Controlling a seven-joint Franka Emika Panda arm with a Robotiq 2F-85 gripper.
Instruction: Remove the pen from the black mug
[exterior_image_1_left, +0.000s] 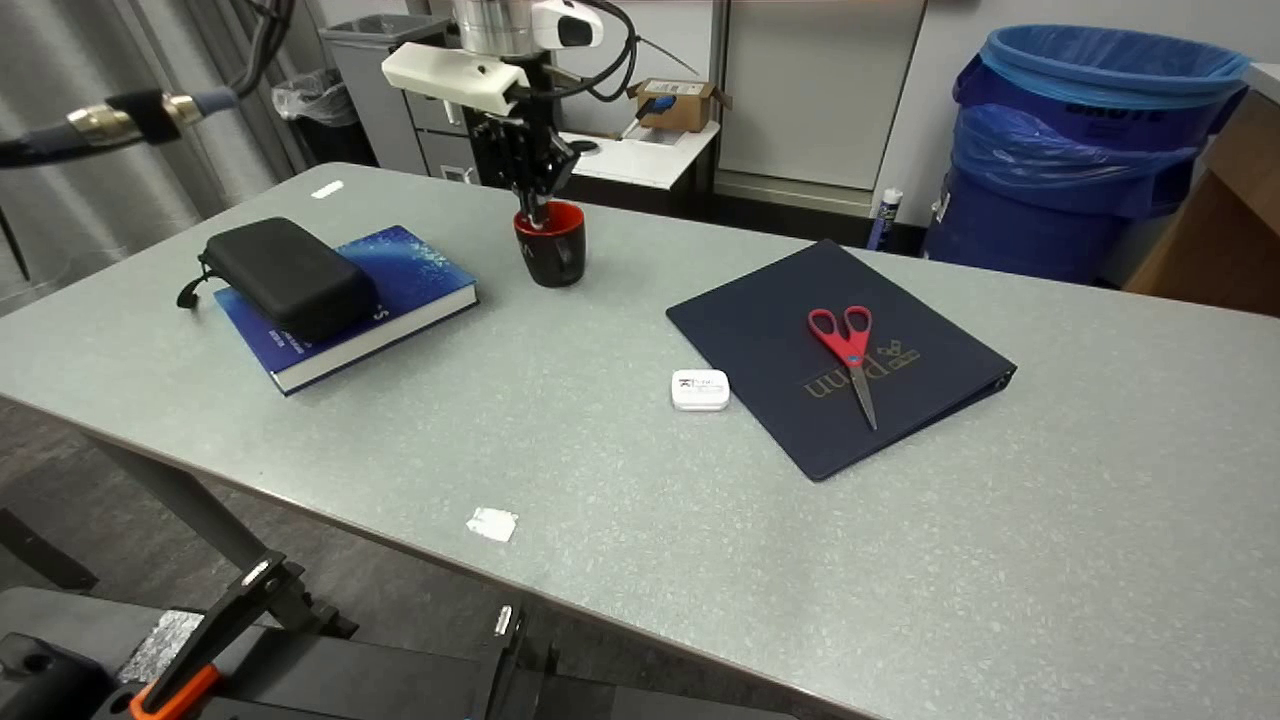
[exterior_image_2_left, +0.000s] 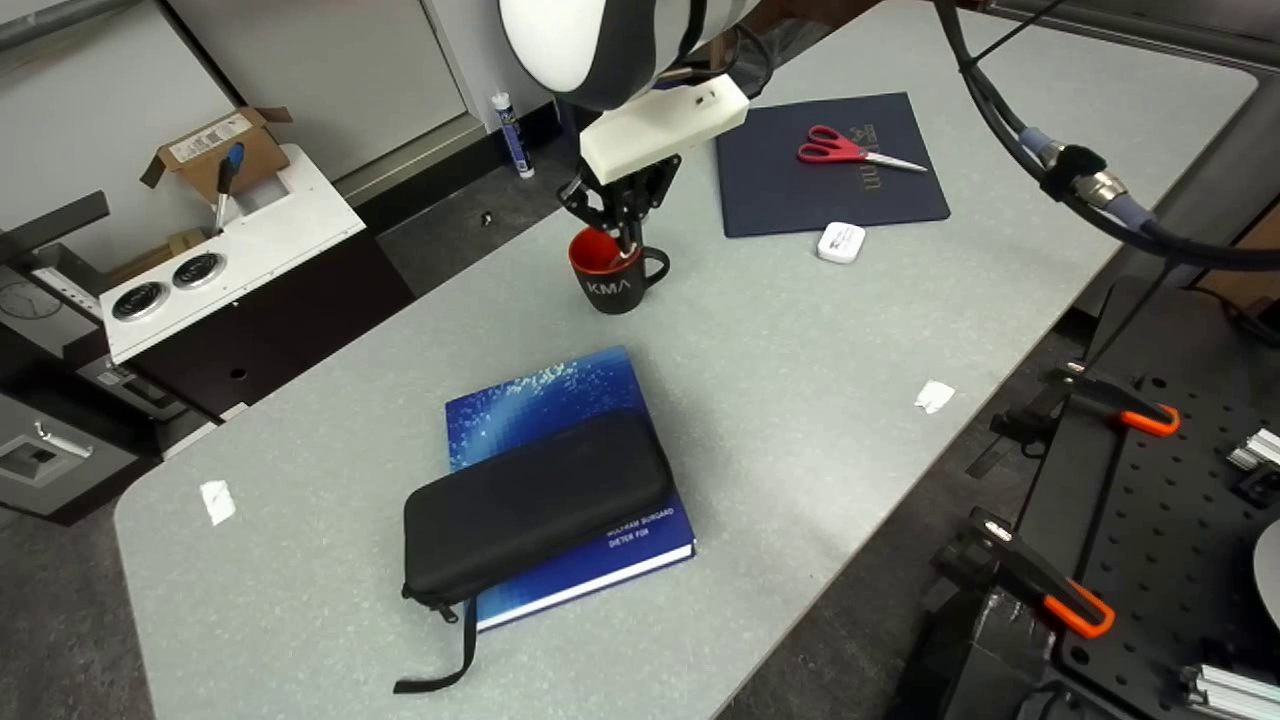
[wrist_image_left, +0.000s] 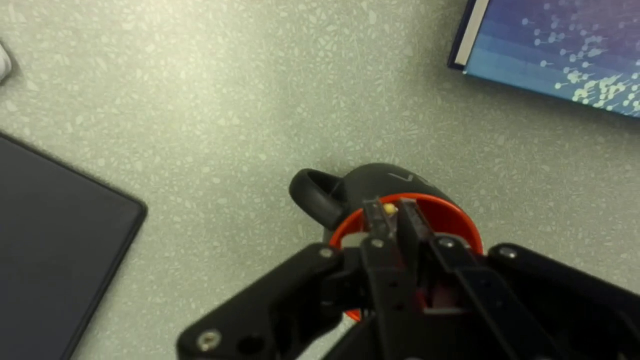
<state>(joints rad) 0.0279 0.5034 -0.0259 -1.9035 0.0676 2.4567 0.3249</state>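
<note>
The black mug (exterior_image_1_left: 556, 262) with a red interior stands upright near the table's far edge in both exterior views (exterior_image_2_left: 612, 289). It also shows in the wrist view (wrist_image_left: 372, 181), handle to the left. My gripper (wrist_image_left: 390, 203) points down into the mug's mouth, its fingers close together. The pen's pale yellowish end (wrist_image_left: 389, 209) sits between the fingertips, which appear shut on it. A thin light part of the pen (exterior_image_2_left: 622, 259) shows inside the mug in an exterior view; its lower end is hidden. The gripper is also over the mug in both exterior views (exterior_image_1_left: 534, 212) (exterior_image_2_left: 627, 240).
A blue book (exterior_image_1_left: 400, 265) with a black case (exterior_image_1_left: 290, 275) on it lies beside the mug. A dark blue binder (exterior_image_1_left: 760, 310) with red-handled scissors (exterior_image_1_left: 848, 345) lies on the mug's other side. A small white box (exterior_image_1_left: 700, 390) sits by the binder.
</note>
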